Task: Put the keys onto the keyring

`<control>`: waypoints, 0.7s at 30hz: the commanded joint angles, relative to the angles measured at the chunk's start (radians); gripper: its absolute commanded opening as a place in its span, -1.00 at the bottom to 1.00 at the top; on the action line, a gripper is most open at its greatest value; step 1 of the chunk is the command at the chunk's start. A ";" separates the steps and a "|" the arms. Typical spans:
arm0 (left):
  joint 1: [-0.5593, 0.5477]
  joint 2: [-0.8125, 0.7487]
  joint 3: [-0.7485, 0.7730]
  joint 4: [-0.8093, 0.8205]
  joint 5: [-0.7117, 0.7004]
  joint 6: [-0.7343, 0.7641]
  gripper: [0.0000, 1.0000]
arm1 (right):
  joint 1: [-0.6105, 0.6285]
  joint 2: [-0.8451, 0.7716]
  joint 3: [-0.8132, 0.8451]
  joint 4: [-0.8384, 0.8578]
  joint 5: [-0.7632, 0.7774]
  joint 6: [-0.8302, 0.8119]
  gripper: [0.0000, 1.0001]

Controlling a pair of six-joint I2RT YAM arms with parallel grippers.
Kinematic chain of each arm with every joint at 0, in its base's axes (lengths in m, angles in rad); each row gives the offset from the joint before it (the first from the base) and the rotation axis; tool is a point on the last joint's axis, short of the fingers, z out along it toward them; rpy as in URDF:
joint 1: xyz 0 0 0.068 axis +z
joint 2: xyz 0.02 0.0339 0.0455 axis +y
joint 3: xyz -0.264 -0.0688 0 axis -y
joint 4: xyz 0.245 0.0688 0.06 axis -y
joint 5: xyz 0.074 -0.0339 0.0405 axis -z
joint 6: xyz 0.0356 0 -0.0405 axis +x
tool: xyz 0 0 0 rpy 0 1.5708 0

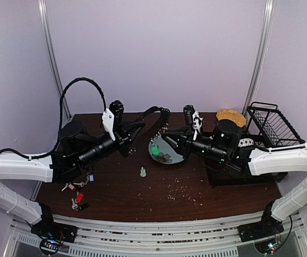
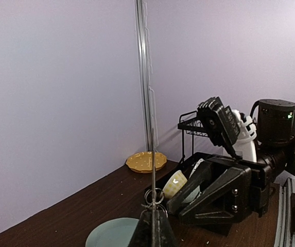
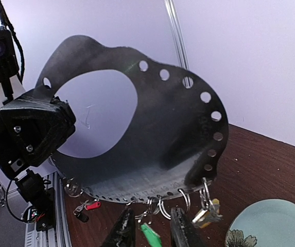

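Two keys (image 3: 206,214) hang from the keyring (image 3: 178,134) that the left claw (image 2: 153,226) clamps.

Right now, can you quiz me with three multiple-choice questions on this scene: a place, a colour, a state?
1. The yellow plate sits: A) beside the wire rack; B) at the front edge; C) on the floor.
2. The tag between the right tool's jaws is: A) blue; B) green; C) red.
3. The left tool is: A) wide open; B) shut on the keyring; C) out of sight.
1A, it lies by the rack; 2B, green shows there; 3B, it pinches the keyring's edge.
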 commanded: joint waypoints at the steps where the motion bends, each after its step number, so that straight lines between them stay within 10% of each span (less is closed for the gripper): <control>1: -0.004 -0.002 0.022 0.117 -0.004 0.006 -1.00 | 0.008 0.027 0.044 0.012 0.083 0.006 -0.47; 21: -0.004 0.013 0.016 0.160 -0.046 0.015 -1.00 | 0.039 0.063 0.035 0.015 0.080 -0.026 -0.42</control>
